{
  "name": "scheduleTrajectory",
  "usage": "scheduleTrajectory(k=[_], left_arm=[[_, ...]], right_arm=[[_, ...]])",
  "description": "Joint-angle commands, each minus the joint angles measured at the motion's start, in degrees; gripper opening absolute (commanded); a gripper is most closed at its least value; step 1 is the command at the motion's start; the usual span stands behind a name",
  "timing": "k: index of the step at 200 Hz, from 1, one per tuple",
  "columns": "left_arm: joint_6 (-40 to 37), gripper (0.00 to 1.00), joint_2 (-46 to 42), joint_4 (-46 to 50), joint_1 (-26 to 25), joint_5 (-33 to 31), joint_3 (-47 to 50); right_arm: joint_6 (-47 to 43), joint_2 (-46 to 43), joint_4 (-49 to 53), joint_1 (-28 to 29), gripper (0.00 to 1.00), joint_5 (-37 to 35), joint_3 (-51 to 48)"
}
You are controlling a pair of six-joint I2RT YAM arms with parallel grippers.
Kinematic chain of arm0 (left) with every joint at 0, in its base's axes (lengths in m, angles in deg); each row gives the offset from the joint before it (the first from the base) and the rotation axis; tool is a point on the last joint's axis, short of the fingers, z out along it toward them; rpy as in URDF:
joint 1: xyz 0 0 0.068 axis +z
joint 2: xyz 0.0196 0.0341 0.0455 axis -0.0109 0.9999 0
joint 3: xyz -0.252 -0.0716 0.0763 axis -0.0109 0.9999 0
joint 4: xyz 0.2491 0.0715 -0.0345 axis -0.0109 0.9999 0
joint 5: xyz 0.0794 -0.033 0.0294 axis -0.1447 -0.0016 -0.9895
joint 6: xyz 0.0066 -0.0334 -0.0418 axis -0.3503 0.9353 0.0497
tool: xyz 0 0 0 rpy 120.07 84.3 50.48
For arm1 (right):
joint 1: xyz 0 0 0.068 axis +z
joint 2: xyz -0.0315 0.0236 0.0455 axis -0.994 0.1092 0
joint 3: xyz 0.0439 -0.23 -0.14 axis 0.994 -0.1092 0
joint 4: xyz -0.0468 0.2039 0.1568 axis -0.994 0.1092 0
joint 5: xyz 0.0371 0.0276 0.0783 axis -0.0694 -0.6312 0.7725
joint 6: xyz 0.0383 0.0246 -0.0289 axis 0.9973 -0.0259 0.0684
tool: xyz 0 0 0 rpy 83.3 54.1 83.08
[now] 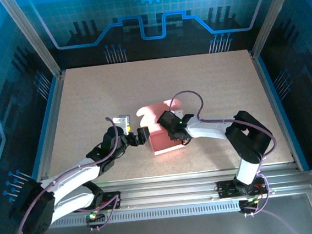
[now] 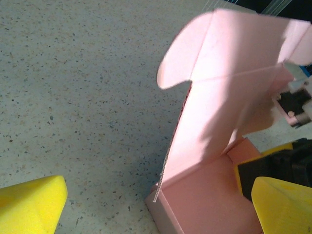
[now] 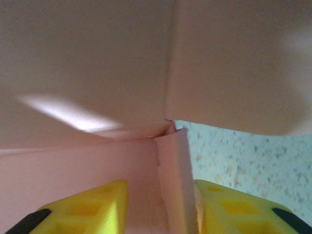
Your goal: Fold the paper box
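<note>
Top external: one paper box (image 1: pixel 159 142), two pincers; left pincer (image 1: pixel 143 135) released, right pincer (image 1: pixel 176 136) straddles wall, grip unclear.

Robot test cell in a lab: speckled tabletop (image 1: pixel 88 101), aluminium frame posts (image 1: pixel 29 35), blue circuit-print wall panels (image 1: pixel 151 12).
</note>
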Motion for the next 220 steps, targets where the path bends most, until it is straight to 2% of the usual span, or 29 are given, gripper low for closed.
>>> scheduleTrajectory(k=[1,8,18,33,69,77,100,111,119,140,161,192,211,220], left_arm=[[-2.4,0.99,1.9,-2.2,-0.1,-2.0,-2.9],[-2.7,0.99,2.4,-2.6,0.1,-2.0,-3.3],[-3.1,0.99,3.3,-2.9,0.4,-1.9,-4.1],[-3.4,0.99,4.2,-3.5,0.9,-1.6,-5.4],[-4.0,0.99,6.9,-4.7,2.4,-0.4,-8.5],[-4.0,0.99,7.3,-4.8,2.6,-0.2,-9.1],[-4.4,0.99,7.5,-2.1,2.8,-0.5,-11.7],[-4.6,0.99,6.5,0.6,2.7,-0.2,-13.1],[-4.6,0.99,5.3,1.8,2.7,-0.2,-13.3],[-3.9,0.99,0.7,3.0,2.7,-1.2,-12.7],[-3.7,0.99,-3.0,7.7,3.0,-1.9,-13.8],[-2.8,0.99,-5.4,13.7,4.5,-1.2,-14.7],[-2.1,0.99,-5.8,15.3,5.3,0.3,-14.8],[-1.8,0.99,-5.6,16.0,5.4,1.0,-15.0]], right_arm=[[-0.5,1.3,-2.2,-2.0,0.35,-2.5,2.4],[-0.7,1.3,-2.4,-2.5,0.33,-2.2,2.7],[-1.0,1.2,-2.9,-2.9,0.26,-2.4,2.6],[-1.3,1.1,-3.6,-3.4,0.25,-2.5,2.3],[-1.5,-1.6,-6.6,-3.5,0.39,-1.0,-0.1],[-2.3,-3.4,-7.8,-3.1,0.45,-0.7,-1.1],[-7.5,-10.6,-11.0,-2.0,0.75,0.3,-5.0],[-12.5,-14.4,-12.1,-2.2,0.84,1.9,-6.8],[-16.4,-17.3,-12.5,-3.1,0.87,3.7,-7.8],[-29.9,-23.3,-13.4,-7.5,0.91,16.5,-9.9],[-38.2,-24.7,-11.2,-15.5,0.87,29.5,-9.1],[-49.5,-21.0,-9.1,-27.4,0.82,49.6,-3.5],[-56.8,-16.5,-6.8,-29.9,0.78,57.1,0.2],[-59.6,-14.5,-6.1,-30.0,0.73,57.9,1.8]])
